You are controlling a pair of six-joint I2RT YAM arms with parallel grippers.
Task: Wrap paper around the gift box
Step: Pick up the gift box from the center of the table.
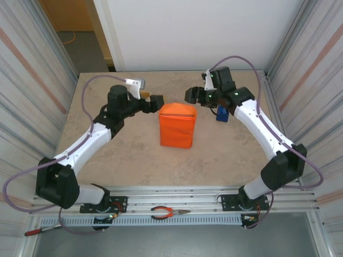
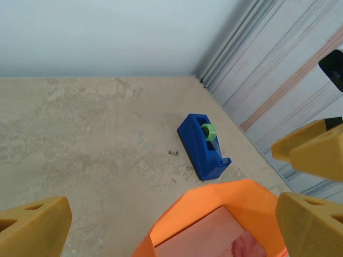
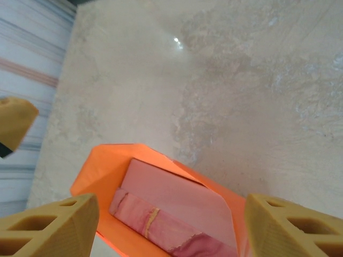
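orange paper point(image 1: 177, 111) enclosing the gift box point(image 1: 176, 134), mid-tabletop point(image 1: 134, 160); i see left gripper point(image 1: 153, 100) and right gripper point(image 1: 195, 96) flanking its far end, jaws open, gripping nothing.

The whole surface point(image 1: 134, 155) is taken in from high above its near edge, looking down. Both wrist views are held close over the paper point(image 2: 203, 201), at lower frame, tilted down from opposite sides. That open wrapping is shared by all three.

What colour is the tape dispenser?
The tape dispenser is blue, with a green hub. It shows best in the left wrist view.
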